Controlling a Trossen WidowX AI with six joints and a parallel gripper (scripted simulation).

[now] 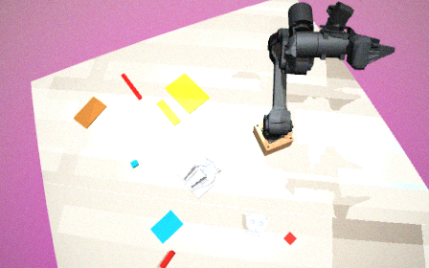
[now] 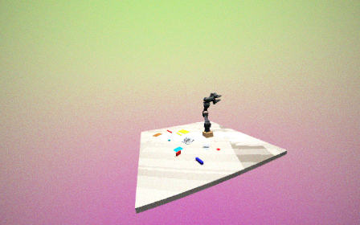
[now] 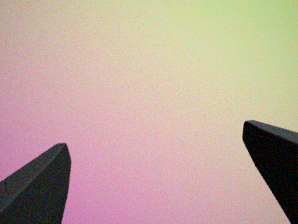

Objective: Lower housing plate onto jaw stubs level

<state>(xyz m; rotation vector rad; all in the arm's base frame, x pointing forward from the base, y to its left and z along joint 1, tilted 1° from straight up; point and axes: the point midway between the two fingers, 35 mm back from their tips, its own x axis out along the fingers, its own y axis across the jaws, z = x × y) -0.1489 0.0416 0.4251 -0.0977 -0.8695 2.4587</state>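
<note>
My gripper (image 1: 394,50) (image 2: 220,98) (image 3: 158,141) is open and empty, raised high at the far right, well away from the parts. A pale, dark-outlined assembly (image 1: 200,177) (image 2: 187,141) lies on the table left of and in front of the arm's base; it looks like the base with the two jaws, but the pins and stubs are too small to make out. A small white piece with two round marks (image 1: 256,223) (image 2: 206,146), apparently the housing plate, lies apart from it, nearer the front. The wrist view shows only the two fingers and background.
A cyan sheet (image 1: 167,227), a red block (image 1: 167,259), a red square (image 1: 290,238) and a blue cylinder (image 2: 199,161) lie towards the front. A cyan cube (image 1: 134,164), an orange sheet (image 1: 90,112), a red bar (image 1: 131,86) and yellow pieces (image 1: 187,93) lie to the left and back.
</note>
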